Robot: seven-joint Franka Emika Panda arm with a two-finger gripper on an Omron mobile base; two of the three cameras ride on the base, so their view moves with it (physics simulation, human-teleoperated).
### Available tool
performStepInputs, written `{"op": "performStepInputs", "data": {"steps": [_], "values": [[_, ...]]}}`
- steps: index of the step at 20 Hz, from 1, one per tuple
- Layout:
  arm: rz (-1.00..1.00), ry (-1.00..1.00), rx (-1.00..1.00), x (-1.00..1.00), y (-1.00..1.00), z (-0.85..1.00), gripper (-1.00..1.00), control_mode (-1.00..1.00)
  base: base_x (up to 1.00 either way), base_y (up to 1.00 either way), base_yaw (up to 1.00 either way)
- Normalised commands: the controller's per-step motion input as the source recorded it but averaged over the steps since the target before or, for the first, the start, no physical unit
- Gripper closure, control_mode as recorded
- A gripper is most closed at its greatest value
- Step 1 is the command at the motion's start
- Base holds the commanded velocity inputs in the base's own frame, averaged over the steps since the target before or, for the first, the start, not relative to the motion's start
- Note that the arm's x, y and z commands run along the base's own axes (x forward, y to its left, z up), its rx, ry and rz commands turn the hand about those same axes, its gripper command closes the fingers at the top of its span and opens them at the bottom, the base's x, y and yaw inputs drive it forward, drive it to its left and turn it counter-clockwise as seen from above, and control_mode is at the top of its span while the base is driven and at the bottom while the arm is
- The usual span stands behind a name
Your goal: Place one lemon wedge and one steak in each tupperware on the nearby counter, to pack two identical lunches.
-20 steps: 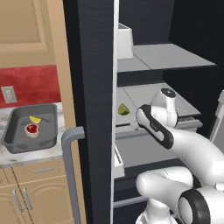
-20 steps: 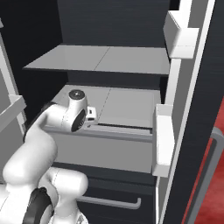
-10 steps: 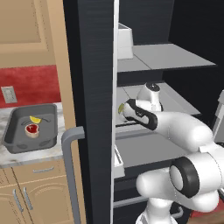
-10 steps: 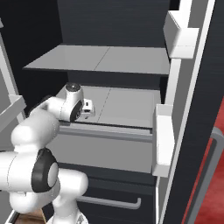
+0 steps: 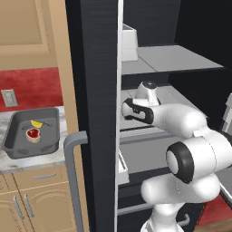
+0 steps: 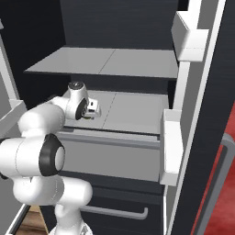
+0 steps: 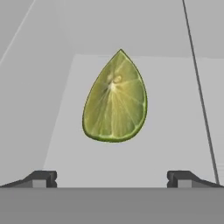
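On the grey-white marbled counter [image 5: 31, 158] at far left sits a dark grey rectangular tray [image 5: 18, 147], a yellow lemon wedge [image 5: 36, 123] and a red steak [image 5: 32, 133] inside it; rightward, in the open fridge, the gripper [image 7: 112, 177] faces a green citrus wedge [image 7: 114, 99] on the pale grey shelf [image 7: 175, 144], fingers spread wide, holding nothing.
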Motion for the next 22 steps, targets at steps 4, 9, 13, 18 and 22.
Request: {"op": "performStepInputs", "data": {"steps": [4,9,13,18,22], "values": [[-0.15,0.0,0.0,0.34,0.0,0.0,-1.0,-1.0,0.0,0.0,0.0],[-0.13,0.0,0.01,0.34,0.0,0.0,-1.0,-1.0,0.0,0.0,0.0],[-0.12,0.0,0.01,0.43,0.0,-0.14,-1.0,-1.0,0.0,0.0,0.0],[-0.1,0.01,0.0,0.43,0.0,-0.23,-1.0,-1.0,0.0,0.0,0.0],[-0.1,0.06,0.0,0.11,0.0,-0.23,-1.0,-1.0,0.0,0.0,0.0]]}}
